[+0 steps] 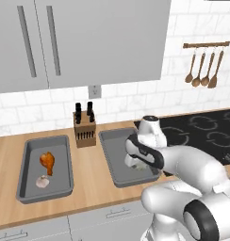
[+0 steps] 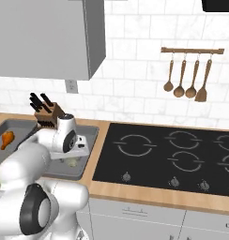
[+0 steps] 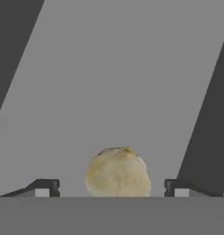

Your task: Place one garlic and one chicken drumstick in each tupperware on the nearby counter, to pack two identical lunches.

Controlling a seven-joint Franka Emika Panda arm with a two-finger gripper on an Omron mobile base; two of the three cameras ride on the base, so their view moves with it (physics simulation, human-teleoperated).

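Wooden counter (image 1: 95, 186) is carrying two trays. Centre-frame, the gripper (image 3: 112, 187) is hanging in the right tray (image 1: 112, 157), fingers (image 3: 46, 186) spread apart, garlic (image 3: 117, 172) lying loose between them. Retracting straight upward should avoid nudging it; this tray is lacking a drumstick.

Right tray (image 1: 112, 160) partly behind arm

Even, bright, flat rendered light fills both base views with only faint soft shadows and no glare, all slightly soft and low in detail, while the hand view is dimmer, grey and blurred throughout.
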